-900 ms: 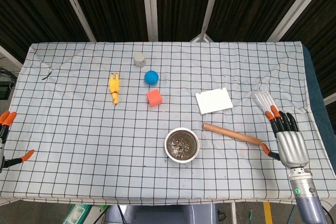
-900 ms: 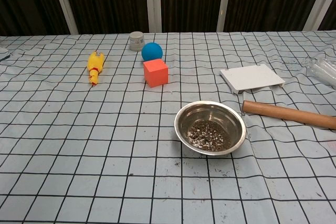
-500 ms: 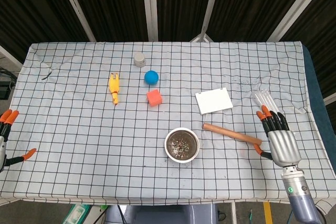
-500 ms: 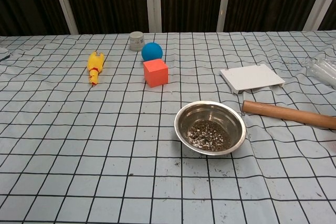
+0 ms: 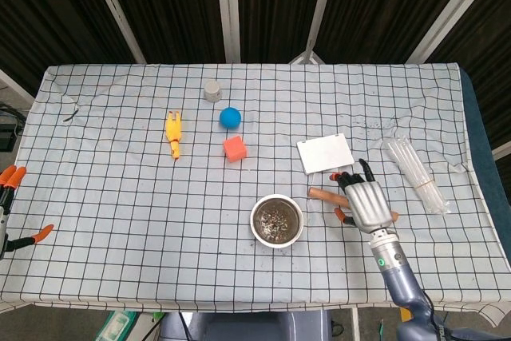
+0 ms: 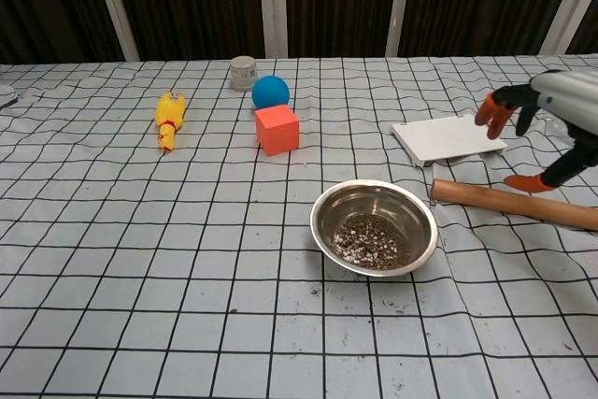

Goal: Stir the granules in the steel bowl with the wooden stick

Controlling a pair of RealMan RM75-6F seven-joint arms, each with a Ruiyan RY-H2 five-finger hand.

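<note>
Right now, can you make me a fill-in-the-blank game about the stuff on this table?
1. The granules lie inside the steel ____.
2. The cube in front of the blue ball is colored ____.
3. The right hand hovers over the wooden ____.
4. The toy chicken is colored ____.

Missing words: bowl, orange, stick, yellow.

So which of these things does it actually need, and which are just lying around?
Needed: bowl with granules, stick, right hand.

Lying about: chicken, ball, cube, white slab, grey pot, clear tubes.
</note>
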